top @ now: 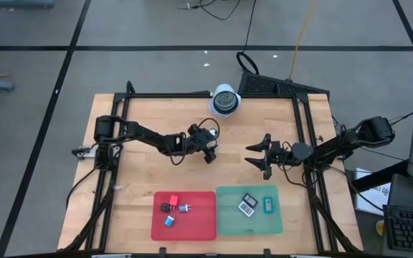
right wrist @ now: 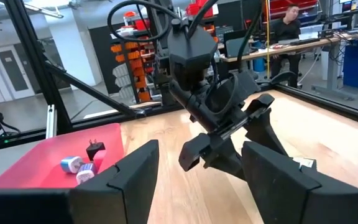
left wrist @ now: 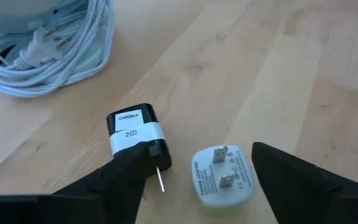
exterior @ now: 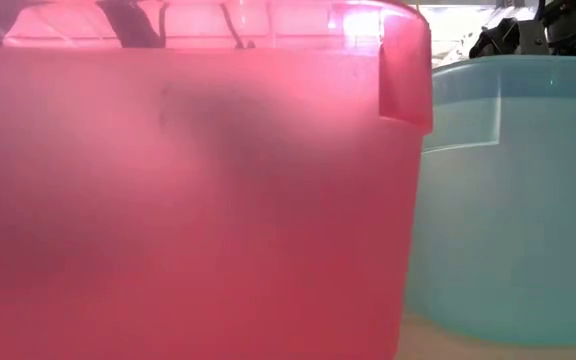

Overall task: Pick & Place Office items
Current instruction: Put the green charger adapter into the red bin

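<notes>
The left pincer (left wrist: pixel 197 180) hangs low over the counter (top: pixel 149 129) with its fingers spread wide and nothing between them; between the tips lies a pale green-white plug adapter (left wrist: pixel 224 179), prongs up, its face printed with small text too fine to read; just beside it, against the one finger, lies a black charger (left wrist: pixel 135 132) on its side with one pin showing (a white band round it reads "CHRGBLK" and "2(2)"). Farther off in the same view sits a coil of white cable (left wrist: pixel 48 43) with a plug on top, wrapped at the round white-and-grey domed object (top: pixel 225 100), which stands at the counter's far edge.

The right pincer (top: pixel 258 155) waits over the counter's middle right, fingers parted and empty, facing the left arm.

Near the front edge lie two trays side by side; the red tray (top: pixel 199 222) holds a red piece (top: pixel 171 199), a black piece (top: pixel 165 208), a blue-and-white piece (top: pixel 186 208) and another blue piece (top: pixel 169 221), all close together in its left part; the green tray (top: pixel 253 222) holds a small dark square with a pale face (top: pixel 247 204) and a teal piece (top: pixel 268 205), slightly apart. Beyond the counter a person (right wrist: pixel 289 25) sits at a desk.
</notes>
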You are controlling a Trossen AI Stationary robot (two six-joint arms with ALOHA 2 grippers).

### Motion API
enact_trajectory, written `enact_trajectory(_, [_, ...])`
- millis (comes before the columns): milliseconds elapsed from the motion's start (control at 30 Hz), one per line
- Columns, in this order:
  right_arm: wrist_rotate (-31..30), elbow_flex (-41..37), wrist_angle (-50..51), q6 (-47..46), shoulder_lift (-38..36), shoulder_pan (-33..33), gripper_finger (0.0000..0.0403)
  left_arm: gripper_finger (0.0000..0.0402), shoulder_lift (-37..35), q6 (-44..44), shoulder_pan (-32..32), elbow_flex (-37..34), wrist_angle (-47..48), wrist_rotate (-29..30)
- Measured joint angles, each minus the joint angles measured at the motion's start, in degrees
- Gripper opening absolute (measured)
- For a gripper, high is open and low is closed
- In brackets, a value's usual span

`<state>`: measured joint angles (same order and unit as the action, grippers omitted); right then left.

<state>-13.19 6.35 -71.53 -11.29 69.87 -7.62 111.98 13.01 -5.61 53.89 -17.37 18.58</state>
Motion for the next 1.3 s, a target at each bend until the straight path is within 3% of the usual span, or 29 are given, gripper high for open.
enact_trajectory(633, [0.00,0.00,0.25,0.22,0.00,0.02,0.0212,0.0102,0.24,2.50,0.00,-0.20,2.23,-3.90])
enact_trajectory(800, [-0.01,0.00,0.26,0.22,0.00,0.02,0.0212,0.0080,0.24,3.71,0.00,-0.20,0.83,-3.75])
enact_trajectory(967, [0.00,0.00,0.26,0.21,0.00,0.02,0.0212,0.0112,0.24,5.76,0.00,-0.20,0.73,-3.45])
enact_trajectory(1300, [0.00,0.00,0.26,0.22,0.00,0.02,0.0212,0.0253,0.17,6.54,0.00,-0.20,-1.02,-2.08])
